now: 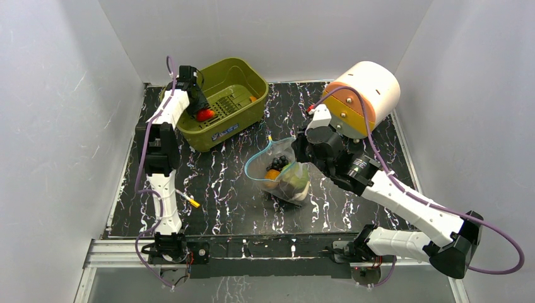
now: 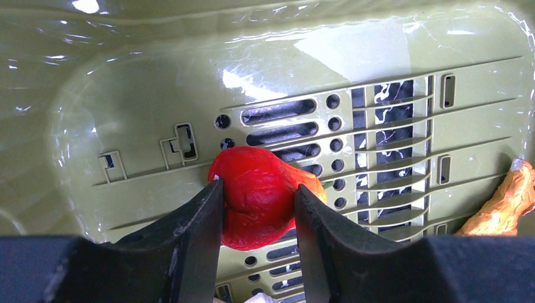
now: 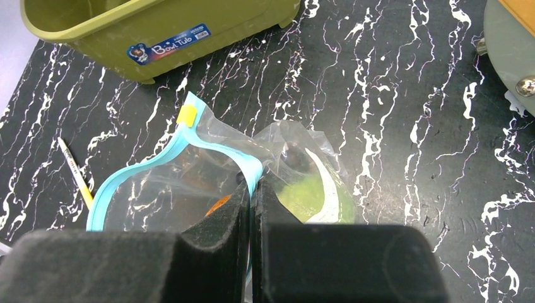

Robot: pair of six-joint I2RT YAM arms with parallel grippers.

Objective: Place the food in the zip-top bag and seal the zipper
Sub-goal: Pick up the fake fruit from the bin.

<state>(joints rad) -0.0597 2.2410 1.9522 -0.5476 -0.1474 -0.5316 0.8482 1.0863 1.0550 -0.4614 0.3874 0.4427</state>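
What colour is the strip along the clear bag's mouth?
The strip is light teal, with a small yellow tab; clearest in the right wrist view.

The left tool [image 1: 202,111] dips into the bin [image 1: 249,76], red fruit [image 1: 205,116] at its tip; right tool [image 1: 298,153] touches the bag [image 1: 289,182].
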